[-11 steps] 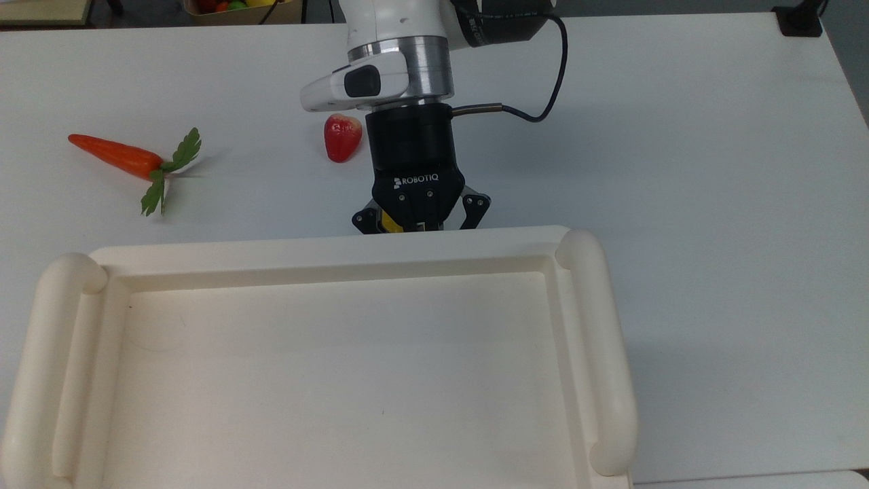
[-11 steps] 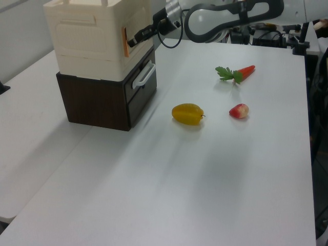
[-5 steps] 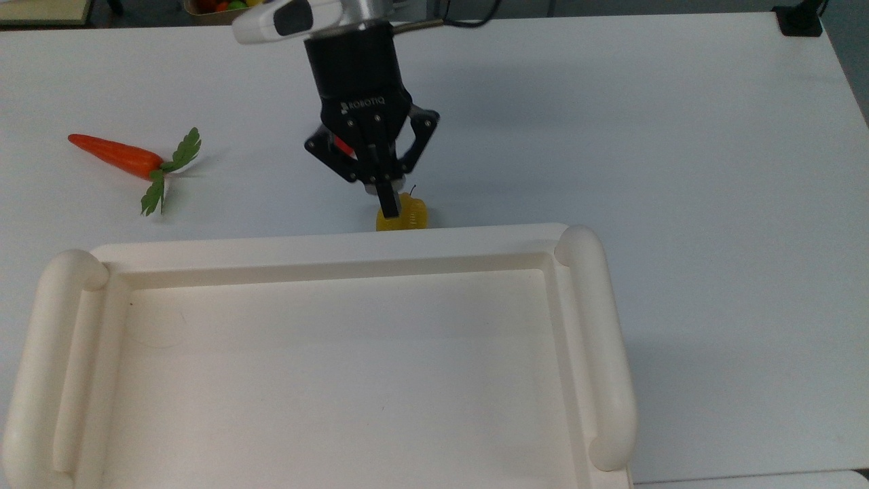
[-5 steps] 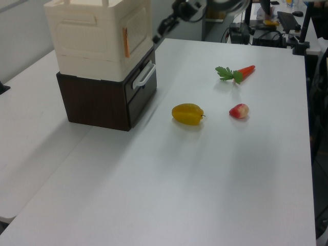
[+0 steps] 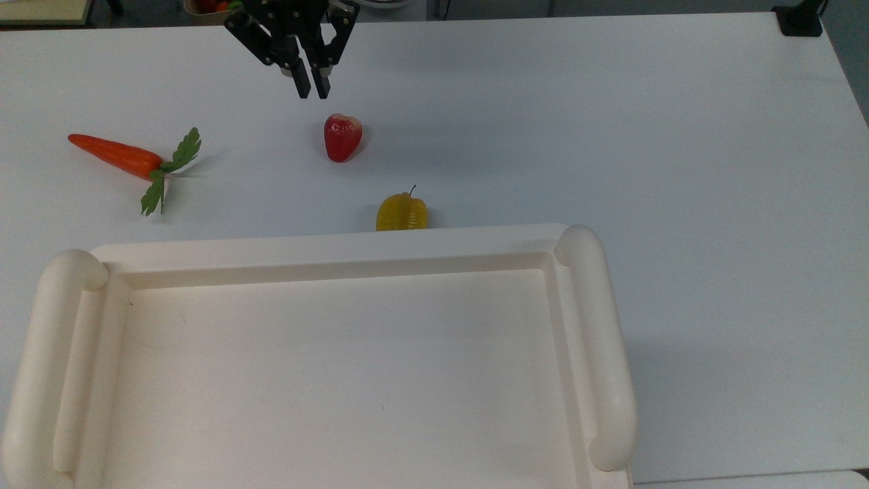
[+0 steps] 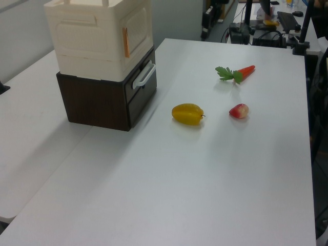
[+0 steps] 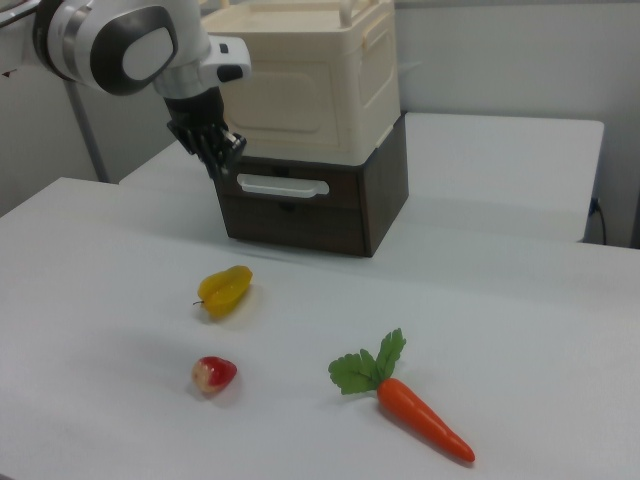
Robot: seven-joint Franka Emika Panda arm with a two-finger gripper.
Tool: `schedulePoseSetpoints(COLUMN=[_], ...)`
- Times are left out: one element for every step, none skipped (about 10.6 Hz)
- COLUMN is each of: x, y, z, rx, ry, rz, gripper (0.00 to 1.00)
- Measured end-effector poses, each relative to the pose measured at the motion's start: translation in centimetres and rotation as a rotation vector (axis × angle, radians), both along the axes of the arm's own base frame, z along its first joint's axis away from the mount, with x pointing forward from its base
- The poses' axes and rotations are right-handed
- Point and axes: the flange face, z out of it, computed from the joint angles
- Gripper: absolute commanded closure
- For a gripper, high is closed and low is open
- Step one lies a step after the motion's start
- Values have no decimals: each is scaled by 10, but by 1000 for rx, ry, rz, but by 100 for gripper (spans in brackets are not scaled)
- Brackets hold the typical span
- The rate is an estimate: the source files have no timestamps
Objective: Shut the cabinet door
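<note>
The cabinet point(image 6: 97, 46) is a large cream box on a dark brown drawer base; its recessed tray top point(image 5: 339, 380) spreads across the lower part of the top view. The cabinet door point(image 7: 300, 95) is the cream front panel, lying flush with the box. It is also seen edge-on beside an orange strip in the left view, door point(image 6: 137, 28). My gripper point(image 5: 310, 89) hangs slightly open and holding nothing near the table's far edge, well away from the cabinet, just above the red toy fruit. In the right view my gripper point(image 7: 221, 166) is at the cabinet's left, in front of it.
A yellow starfruit point(image 5: 402, 212) lies close to the cabinet front. A red toy fruit point(image 5: 342, 137) and a carrot point(image 5: 119, 156) lie further out on the white table point(image 5: 679, 136). The dark base has a drawer with a cream bar handle point(image 7: 283, 186).
My gripper has pulled back from the cabinet front, towards the top view's upper left, uncovering the starfruit and the red fruit. The door stays flush.
</note>
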Motion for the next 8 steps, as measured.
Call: schedulePoseSetpoints(x=[-5,-8,-10,-13,-14,-14,-15,-17], y=[-11,-20,-24,-26,-26,-26,-28,-29], z=[-5,-9,-14,-18,-21,-22,-23,-24], rx=[-10,-54,-102,-123,-130,-132,-132,-130], ry=[45,74,103,129,146,153,159,174], rz=[-11,-14,-11,-7,-4,-4,-8,-13], gripper=[0,0,0,0,0,0,0,0])
